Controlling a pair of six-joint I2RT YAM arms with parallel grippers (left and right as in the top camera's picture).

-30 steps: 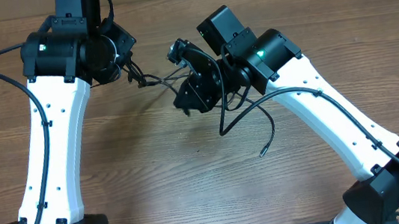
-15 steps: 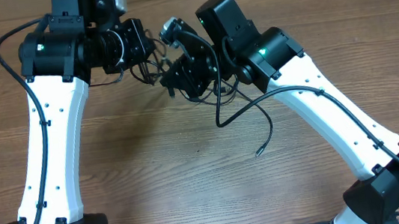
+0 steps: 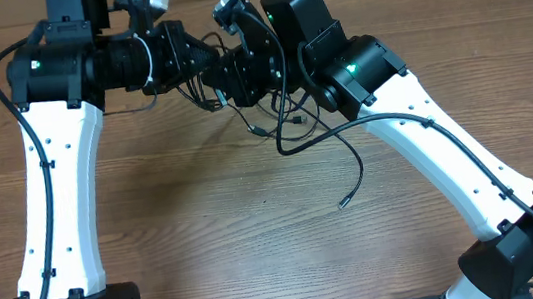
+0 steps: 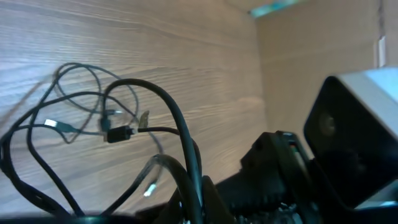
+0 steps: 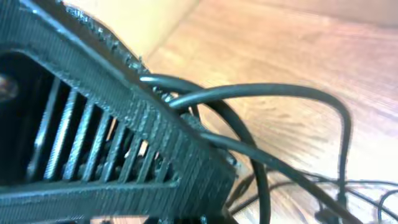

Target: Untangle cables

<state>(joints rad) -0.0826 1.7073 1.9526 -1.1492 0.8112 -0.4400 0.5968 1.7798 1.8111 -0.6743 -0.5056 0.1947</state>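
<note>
Overhead view: you are seeing L end effector (image 3: 194,62) and R end effector (image 3: 230,73) both clamping fully shut on the cables (image 3: 290,132), close together at far side of the surface (image 3: 205,227). Loose loops are hanging below R one, w/ one end trailing toward centre.

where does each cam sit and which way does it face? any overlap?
Overhead: above the table, facing down; both arms, left gripper and right gripper close together.
Left wrist: on left arm, facing across hanging cables; right arm's housing at right.
Right wrist: on right arm; left gripper's ribbed body fills left.
Shared: all see cables, table.
</note>
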